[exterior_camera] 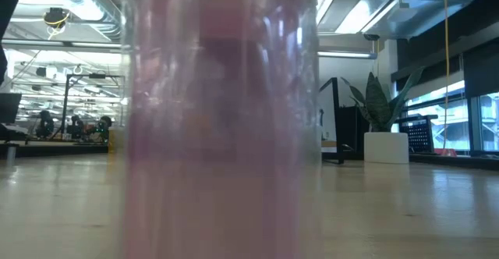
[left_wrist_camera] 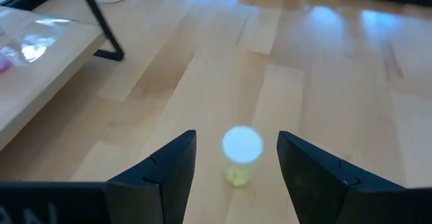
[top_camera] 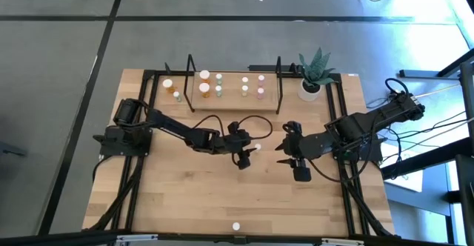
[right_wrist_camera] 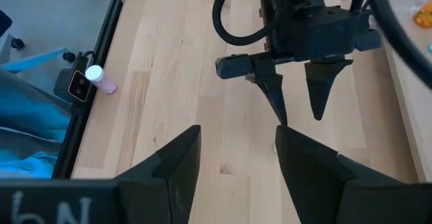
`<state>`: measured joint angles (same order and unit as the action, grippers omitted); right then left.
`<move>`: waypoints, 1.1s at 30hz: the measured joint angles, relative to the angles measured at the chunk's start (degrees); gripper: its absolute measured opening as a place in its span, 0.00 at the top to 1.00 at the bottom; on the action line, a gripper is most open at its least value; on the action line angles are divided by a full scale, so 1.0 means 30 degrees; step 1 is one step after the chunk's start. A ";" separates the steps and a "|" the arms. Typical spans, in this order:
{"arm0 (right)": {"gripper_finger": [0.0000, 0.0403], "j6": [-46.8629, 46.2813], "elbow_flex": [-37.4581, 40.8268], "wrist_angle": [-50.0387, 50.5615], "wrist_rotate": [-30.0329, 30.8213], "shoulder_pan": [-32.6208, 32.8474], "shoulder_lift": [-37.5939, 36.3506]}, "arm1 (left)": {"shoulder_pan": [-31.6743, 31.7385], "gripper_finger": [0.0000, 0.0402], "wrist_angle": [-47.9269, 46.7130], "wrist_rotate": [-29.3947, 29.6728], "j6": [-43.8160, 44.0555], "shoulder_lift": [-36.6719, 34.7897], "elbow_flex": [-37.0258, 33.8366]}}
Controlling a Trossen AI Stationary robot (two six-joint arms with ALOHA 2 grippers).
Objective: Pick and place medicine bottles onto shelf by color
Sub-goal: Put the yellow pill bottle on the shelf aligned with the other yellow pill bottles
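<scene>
My left gripper points, jaws apart, at an upright yellow-green bottle, round white cap up, on pale wood-grain table. My right gripper hangs open, empty.

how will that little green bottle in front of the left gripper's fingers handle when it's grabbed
The green bottle stands upright, small beside the open left gripper, so an off-centre finger would probably tip it. Being round, it would likely roll then. It probably weighs little.

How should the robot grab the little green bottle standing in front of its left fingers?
Probably by the green body just under the white cap, coming straight down. The green bottle stands upright on the table, and the left gripper is open but still short of it, not touching. The round body suits a squeeze from opposite sides.
</scene>
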<state>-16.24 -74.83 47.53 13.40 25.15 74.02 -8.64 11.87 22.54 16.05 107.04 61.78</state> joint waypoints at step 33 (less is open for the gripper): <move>0.52 0.0019 0.0007 -0.0022 -0.0012 0.0000 0.0007 | 0.0862 0.21 0.2235 -0.2572 -0.1054 0.1944 0.0000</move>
<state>-16.19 -74.81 47.46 13.37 25.15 74.04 -6.06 18.57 14.82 12.88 112.88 61.78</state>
